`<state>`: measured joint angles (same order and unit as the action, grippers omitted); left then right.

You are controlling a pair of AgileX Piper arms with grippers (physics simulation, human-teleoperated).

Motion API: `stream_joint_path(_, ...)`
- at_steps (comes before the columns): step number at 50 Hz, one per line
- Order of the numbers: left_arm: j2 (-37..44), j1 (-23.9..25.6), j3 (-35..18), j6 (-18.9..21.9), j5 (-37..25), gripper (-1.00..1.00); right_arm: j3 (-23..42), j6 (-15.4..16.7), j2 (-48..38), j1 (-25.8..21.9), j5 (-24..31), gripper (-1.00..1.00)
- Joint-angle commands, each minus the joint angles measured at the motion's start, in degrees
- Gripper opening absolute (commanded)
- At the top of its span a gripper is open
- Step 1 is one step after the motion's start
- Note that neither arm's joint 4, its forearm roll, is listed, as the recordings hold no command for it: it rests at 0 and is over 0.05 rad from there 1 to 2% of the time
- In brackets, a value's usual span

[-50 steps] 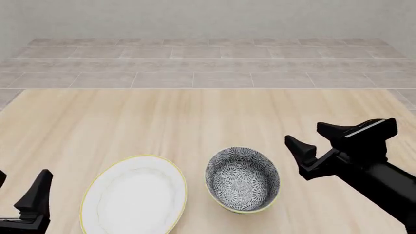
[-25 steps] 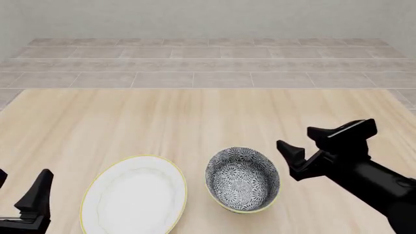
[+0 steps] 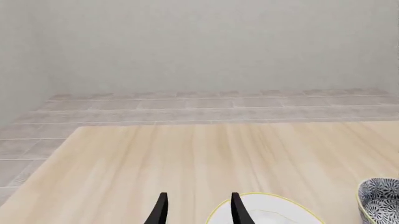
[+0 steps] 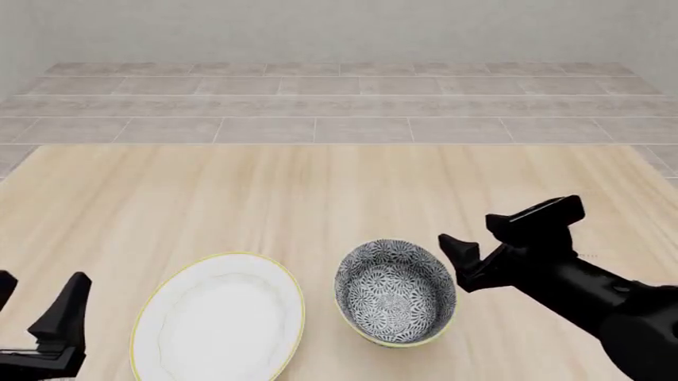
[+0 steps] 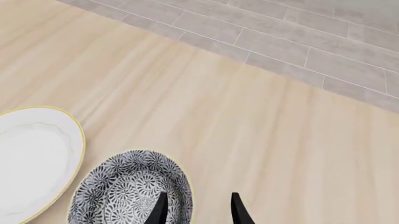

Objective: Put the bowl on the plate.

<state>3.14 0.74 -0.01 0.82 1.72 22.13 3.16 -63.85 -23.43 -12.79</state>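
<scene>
The bowl [image 4: 394, 291], black-and-white floral with a thin yellowish rim, stands on the table just right of the flat white plate [image 4: 217, 317] with its yellow rim. My right gripper [image 4: 496, 236] is open and hovers at the bowl's right edge. In the right wrist view its fingertips [image 5: 198, 212] straddle the rim of the bowl [image 5: 124, 191], one over the inside and one outside, with the plate [image 5: 31, 158] beyond. My left gripper [image 4: 32, 305] is open and empty, low at the front left, left of the plate. Its wrist view shows the gripper [image 3: 198, 212], the plate's [image 3: 268, 213] edge and the bowl [image 3: 380, 200].
The light wooden table [image 4: 265, 190] stretches far behind the bowl and plate. Beyond its back edge lie grey floor tiles [image 4: 339, 111] and a pale wall. The right arm's black body [image 4: 604, 305] slants in from the lower right.
My right gripper has moved left and downward, closing in on the bowl's right rim. The left gripper, bowl and plate have stayed where they were.
</scene>
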Motion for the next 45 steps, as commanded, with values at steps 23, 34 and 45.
stream_joint_path(23,2.56,0.31,0.00,-0.08,2.20,1.00,-0.84,-0.41,-6.80,-0.08,-4.07,1.00)
stream_joint_path(34,3.13,0.62,0.01,-0.25,2.58,1.00,-1.54,-0.73,-8.20,-0.47,-5.26,1.00)
stream_joint_path(45,3.53,0.78,0.01,-0.32,2.81,1.00,-1.87,-0.77,-9.78,-0.38,-6.48,1.00)
